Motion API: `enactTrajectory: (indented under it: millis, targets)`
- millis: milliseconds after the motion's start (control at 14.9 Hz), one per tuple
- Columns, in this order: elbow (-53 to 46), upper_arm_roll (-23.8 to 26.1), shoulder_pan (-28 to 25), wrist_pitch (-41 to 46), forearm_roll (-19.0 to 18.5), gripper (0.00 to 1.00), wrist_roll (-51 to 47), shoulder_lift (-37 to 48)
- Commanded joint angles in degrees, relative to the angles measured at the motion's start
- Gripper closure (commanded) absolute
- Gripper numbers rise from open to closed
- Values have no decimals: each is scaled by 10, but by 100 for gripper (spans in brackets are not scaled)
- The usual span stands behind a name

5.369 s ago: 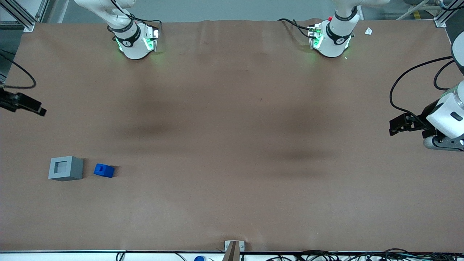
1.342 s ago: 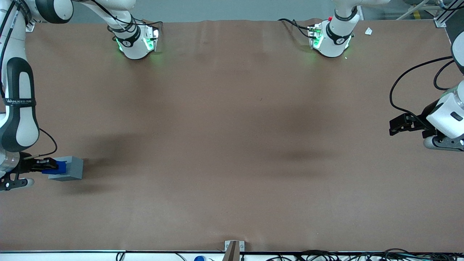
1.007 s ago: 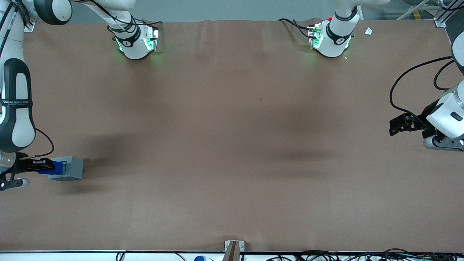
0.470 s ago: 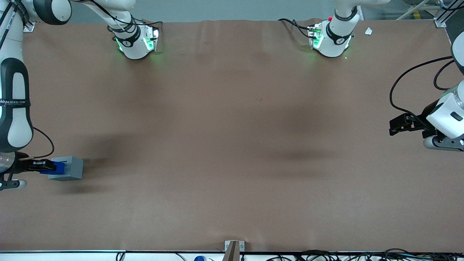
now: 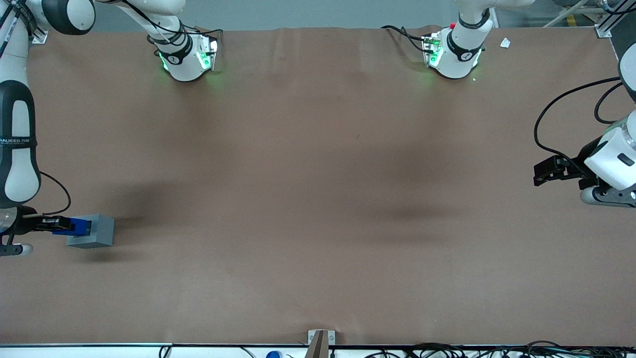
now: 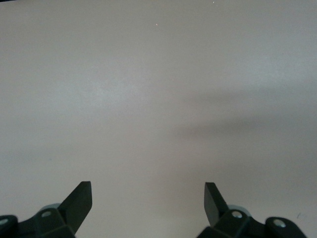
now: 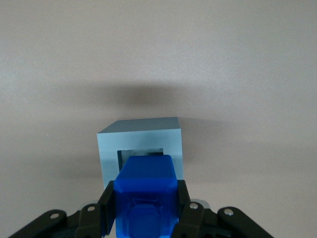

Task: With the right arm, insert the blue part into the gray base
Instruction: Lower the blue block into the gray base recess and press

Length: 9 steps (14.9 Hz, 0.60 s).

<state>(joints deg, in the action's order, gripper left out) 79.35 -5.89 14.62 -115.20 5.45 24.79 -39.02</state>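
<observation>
The gripper (image 7: 146, 210) is clenched on the blue part (image 7: 146, 191), its two black fingers (image 7: 105, 210) pressed against opposite sides of the block, with the block's rounded end sticking out past the fingertips. In the front view the gripper (image 5: 62, 226) sits low over the working arm's end of the desk (image 5: 318, 199), reaching in sideways with the blue part (image 5: 74, 226) at its tip.

The blue part is held above the gray base (image 7: 141, 146), overlapping the edge of the cube's top face on the gripper's side. In the wrist view the square recess (image 7: 141, 153) in the cube's top is partly covered by the blue block, and only a strip of the recess and its rim shows past it. Whether the block touches the cube or hangs just clear of it cannot be told. From the front, the gray base (image 5: 97, 231) rests on the desk with the blue part covering the portion of its top nearest the gripper.

The right arm (image 5: 17, 144) comes down along the edge of the front view, white with black inlays and a lettered black band, a black cable looping from its wrist. A soft shadow lies on the brown desk surface beside the gray base, toward the parked arm's end.
</observation>
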Motion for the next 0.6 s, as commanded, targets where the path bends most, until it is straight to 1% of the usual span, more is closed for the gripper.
enactTrajectory:
  millis: [0, 537]
  targets:
    - [14, 8, 6, 2, 5, 100, -4, 5]
    - [25, 7, -1, 1, 4, 100, -19, 15]
